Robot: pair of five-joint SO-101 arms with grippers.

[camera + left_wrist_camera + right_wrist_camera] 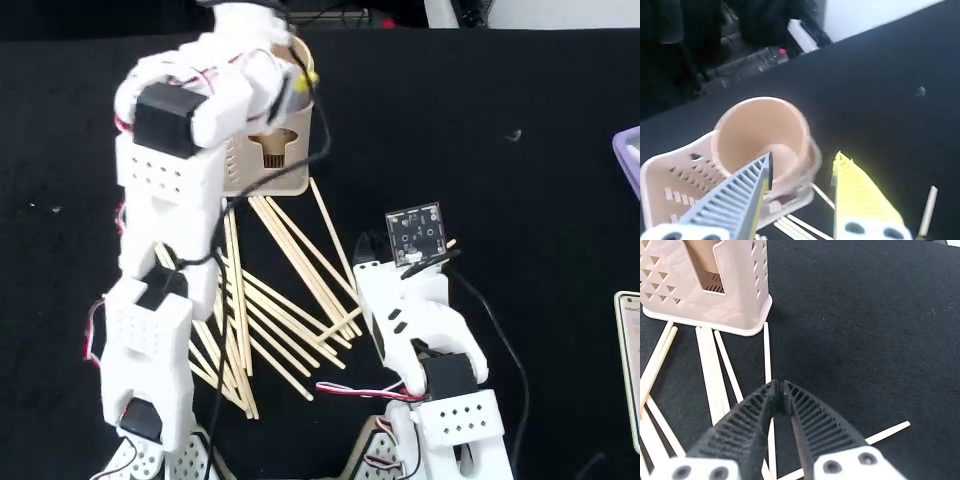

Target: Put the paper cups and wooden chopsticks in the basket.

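Black surface (520,200): L claw (803,157) is open over paper cup (760,135) in basket (665,165) far left, so lift straight up w/o snagging rim; R claw (780,386) sits closed above chopsticks (707,365).

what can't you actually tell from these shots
- High view: the left arm covers most of the basket, hiding its contents.
- Left wrist view: the paper cup is blurred; whether it rests fully in the basket is unclear.
- Right wrist view: the right hand hides part of the chopstick under it.
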